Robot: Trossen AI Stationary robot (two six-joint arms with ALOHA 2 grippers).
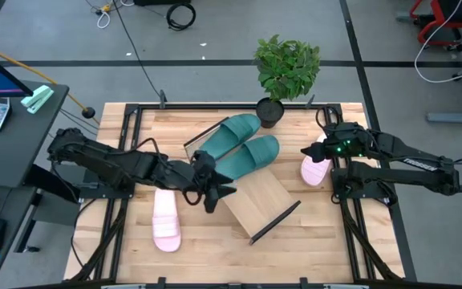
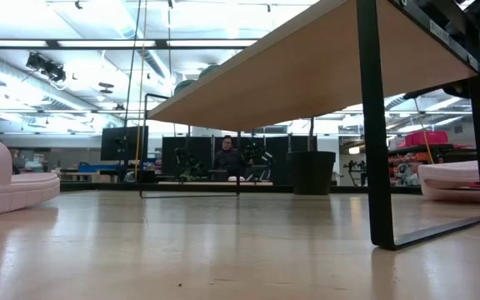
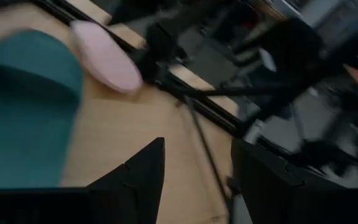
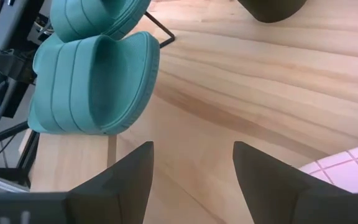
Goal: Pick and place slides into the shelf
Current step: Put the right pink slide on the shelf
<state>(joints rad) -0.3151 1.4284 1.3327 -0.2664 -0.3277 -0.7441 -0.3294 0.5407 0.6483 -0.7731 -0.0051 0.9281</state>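
Two of the four slides look placed and two are left, as far as the high view shows: both dark teal slides lie side by side on the shelf [image 1: 257, 202], the nearer teal slide [image 1: 249, 156] and the farther teal slide [image 1: 229, 135] filling its end toward 11 o'clock, while the bare part of the board runs out toward 5 o'clock from the middle of the desk [image 1: 351, 249]. The first pink slide [image 1: 166, 219] rests flat on the desk at about 8 o'clock from the shelf, apart from it. The second pink slide [image 1: 314, 168] sits on the desk at about 3 o'clock, just beside the right gripper [image 1: 321, 150]. The left gripper [image 1: 212, 195] hangs by the shelf's 9 o'clock edge, near the teal pair; its wrist view shows the fingers spread with a clear gap and nothing between them. The right gripper is likewise parted and empty in its own wrist view, pointed across bare wood toward the teal pair. So I judge the job about half done, with both pink slides yet to be picked up and set on the free part of the board
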